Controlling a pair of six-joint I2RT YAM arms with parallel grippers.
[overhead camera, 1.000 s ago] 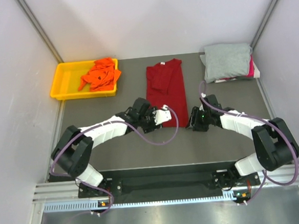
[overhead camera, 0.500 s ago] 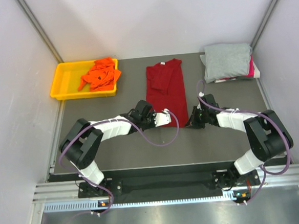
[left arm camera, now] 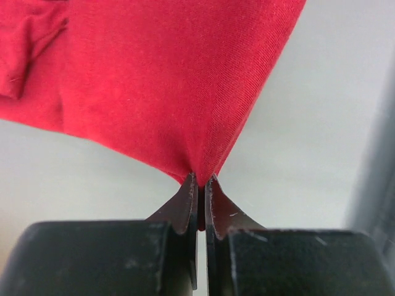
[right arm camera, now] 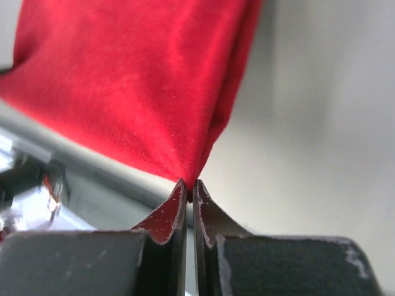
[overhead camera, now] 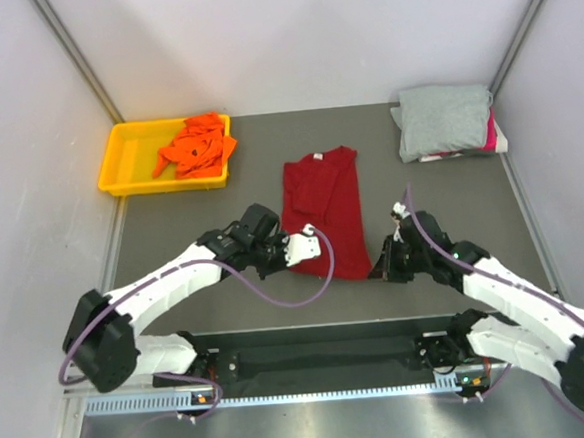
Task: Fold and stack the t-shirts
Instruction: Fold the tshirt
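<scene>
Since the left gripper [left arm camera: 199, 185] and right gripper [right arm camera: 188, 188] each pinch a hem corner of the red shirt [overhead camera: 321, 207], they should move together, keeping it taut.

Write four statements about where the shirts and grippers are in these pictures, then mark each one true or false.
1. The left gripper is shut on an edge of the dark red t-shirt. True.
2. The right gripper is open and holds nothing. False: it is shut on the dark red t-shirt as well.
3. The orange t-shirt lies crumpled in the yellow tray. True.
4. The light grey t-shirt lies underneath the pink t-shirt. False: the light grey t-shirt is on top, and the pink t-shirt shows only at the stack's edge beneath it.
</scene>
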